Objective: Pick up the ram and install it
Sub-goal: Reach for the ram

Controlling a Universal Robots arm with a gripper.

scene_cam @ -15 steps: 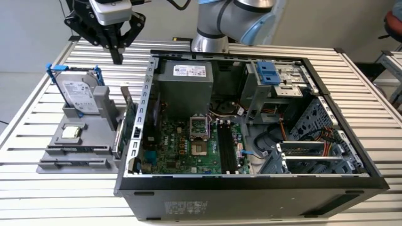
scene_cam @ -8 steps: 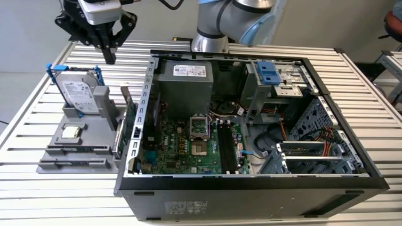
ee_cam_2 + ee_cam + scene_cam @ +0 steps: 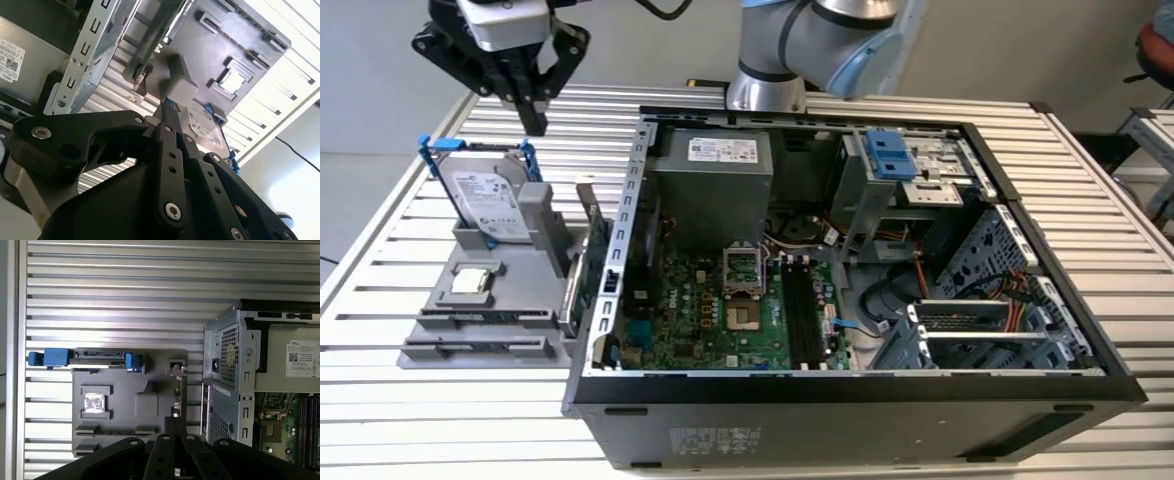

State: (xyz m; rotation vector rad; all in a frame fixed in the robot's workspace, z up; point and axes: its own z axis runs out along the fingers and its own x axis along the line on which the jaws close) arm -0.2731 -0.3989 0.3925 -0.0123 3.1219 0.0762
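Item, gripper [image 3: 534, 124]: hanging at the upper left of the exterior view, above the hard drive [image 3: 491, 205]. Its fingers are drawn together and gripping nothing, pointing straight down, a pose suited to a top-down pinch. Item, ram [image 3: 483, 319]: sitting, as far as I can tell, on edge in a front slot of the gray tray [image 3: 520, 262] at the exterior view's lower left, kept upright so its top edge is standing free. The open computer case [image 3: 854, 385] is lying alongside, its black slots [image 3: 798, 310] facing up.
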